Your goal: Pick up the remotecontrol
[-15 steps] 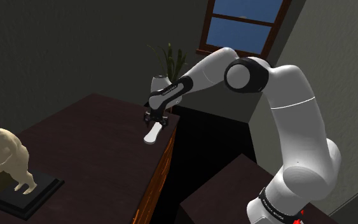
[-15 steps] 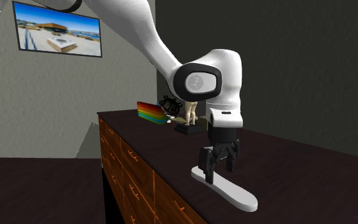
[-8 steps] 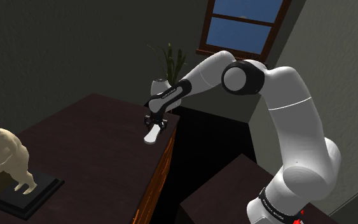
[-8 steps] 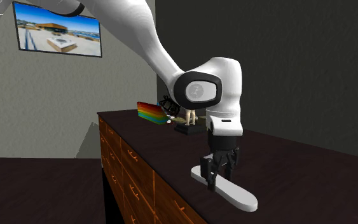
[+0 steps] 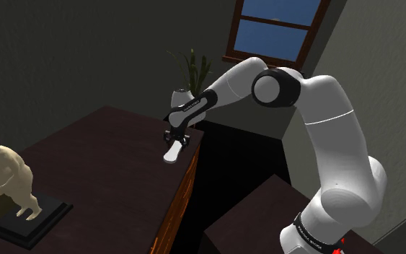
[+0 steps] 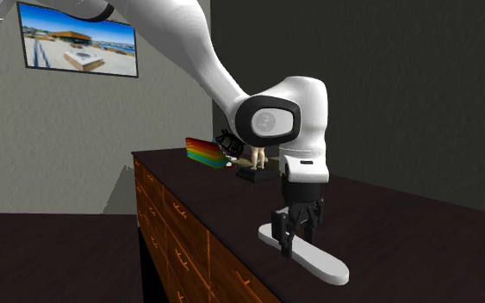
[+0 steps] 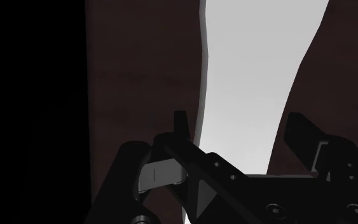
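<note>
The remote control (image 5: 171, 154) is a long, plain white-grey bar lying flat on the dark wooden dresser (image 5: 100, 169), near its front edge. My black gripper (image 5: 175, 140) points down at one end of it. In the second exterior view the gripper (image 6: 290, 240) stands over the remote control (image 6: 316, 261) with its fingers drawn in against the sides. In the wrist view the remote control (image 7: 254, 83) runs away from the gripper (image 7: 240, 126), and the fingertips (image 7: 180, 122) press on its two long edges. The remote rests on the dresser top.
A pale figurine on a black base (image 5: 10, 184) stands at the dresser's near-left end, and a potted plant (image 5: 191, 76) sits behind the arm. A rainbow-coloured object (image 6: 204, 151) lies at the dresser's far end. Drawer fronts (image 6: 180, 250) drop away just beside the remote.
The fingers stood apart over the remote a second ago and have since closed onto its sides. The hand sank slightly; the remote has not moved.
</note>
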`<state>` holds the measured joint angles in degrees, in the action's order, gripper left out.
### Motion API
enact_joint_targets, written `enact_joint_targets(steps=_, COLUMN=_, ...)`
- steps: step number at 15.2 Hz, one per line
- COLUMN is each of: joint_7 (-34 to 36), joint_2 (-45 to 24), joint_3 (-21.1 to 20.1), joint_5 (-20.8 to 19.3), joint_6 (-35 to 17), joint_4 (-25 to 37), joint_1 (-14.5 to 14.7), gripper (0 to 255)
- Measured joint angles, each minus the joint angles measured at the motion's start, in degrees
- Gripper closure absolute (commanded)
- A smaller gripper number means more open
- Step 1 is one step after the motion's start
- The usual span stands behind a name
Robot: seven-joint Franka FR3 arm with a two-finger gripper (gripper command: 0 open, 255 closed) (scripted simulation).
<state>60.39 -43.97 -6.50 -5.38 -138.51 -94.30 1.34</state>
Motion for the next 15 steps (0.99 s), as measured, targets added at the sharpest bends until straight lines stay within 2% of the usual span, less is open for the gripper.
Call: enact_joint_targets(steps=15, joint_7=-0.4, joint_2=7.7, joint_3=-0.8, joint_5=0.9, joint_6=6.7, joint_4=-1.0, joint_1=-0.6, gripper=255)
